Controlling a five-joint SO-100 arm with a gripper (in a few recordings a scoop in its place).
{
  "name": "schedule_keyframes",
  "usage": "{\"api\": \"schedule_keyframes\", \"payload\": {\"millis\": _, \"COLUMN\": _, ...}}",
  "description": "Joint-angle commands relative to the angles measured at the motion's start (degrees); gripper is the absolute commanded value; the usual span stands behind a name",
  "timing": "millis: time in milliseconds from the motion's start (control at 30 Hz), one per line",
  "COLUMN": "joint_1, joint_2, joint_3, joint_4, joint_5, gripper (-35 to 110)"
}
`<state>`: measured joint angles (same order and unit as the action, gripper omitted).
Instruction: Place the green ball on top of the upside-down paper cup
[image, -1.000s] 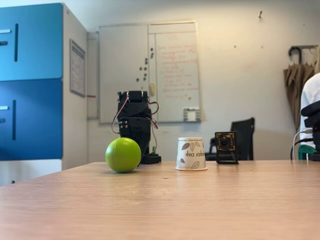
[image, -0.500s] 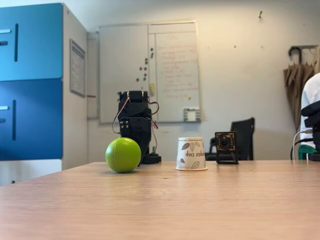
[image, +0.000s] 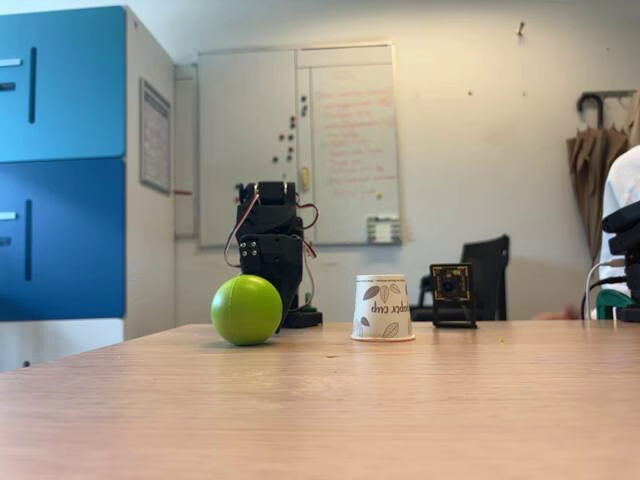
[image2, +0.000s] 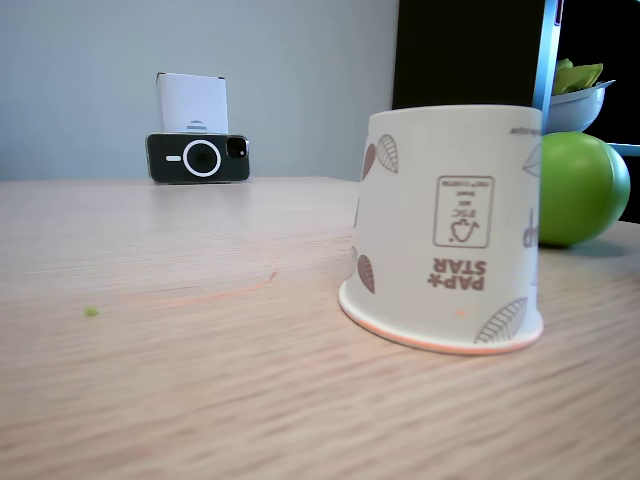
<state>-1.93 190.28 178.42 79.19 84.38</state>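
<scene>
Nothing moved since 1 s ago: matte lime-green ball sits mid-left, white leaf-print paper cup centre, untouched. Black arm folded behind; I can't tell gripper state.

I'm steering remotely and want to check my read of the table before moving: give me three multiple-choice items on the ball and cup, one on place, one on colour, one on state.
1. In a fixed view, where does the green ball sit relative to the upside-down paper cup?
A. On top of it
B. Left of it, apart, on the table
C. Inside it

2. What colour is the ball?
A. Lime green
B. Red
C. Blue

3. How does the cup stand?
A. Lying on its side
B. Upright, mouth up
C. Inverted, rim on the table

Answers:
1 B: a gap of bare table shows between them.
2 A: it reads lime green in both fixed views.
3 C: the cup's lettering is upside down and its wide rim lies lowest.
</scene>
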Motion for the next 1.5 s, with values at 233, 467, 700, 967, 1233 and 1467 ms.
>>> {"api": "schedule_keyframes", "payload": {"millis": 233, "joint_1": -0.8, "joint_2": -0.4, "joint_3": -0.1, "joint_4": 0.4, "joint_5": -0.4, "gripper": 0}}
{"api": "schedule_keyframes", "payload": {"millis": 467, "joint_1": -0.7, "joint_2": -8.4, "joint_3": -9.2, "joint_4": 2.9, "joint_5": -0.4, "gripper": 0}}
{"api": "schedule_keyframes", "payload": {"millis": 700, "joint_1": -0.5, "joint_2": -23.7, "joint_3": -24.7, "joint_4": 6.9, "joint_5": -0.4, "gripper": 0}}
{"api": "schedule_keyframes", "payload": {"millis": 967, "joint_1": -1.8, "joint_2": -42.7, "joint_3": -42.5, "joint_4": 8.1, "joint_5": -0.4, "gripper": 2}}
{"api": "schedule_keyframes", "payload": {"millis": 1233, "joint_1": -2.8, "joint_2": -59.9, "joint_3": -61.5, "joint_4": 16.1, "joint_5": -0.1, "gripper": 7}}
{"api": "schedule_keyframes", "payload": {"millis": 1467, "joint_1": -5.4, "joint_2": -69.2, "joint_3": -71.7, "joint_4": 20.7, "joint_5": 3.0, "gripper": 28}}
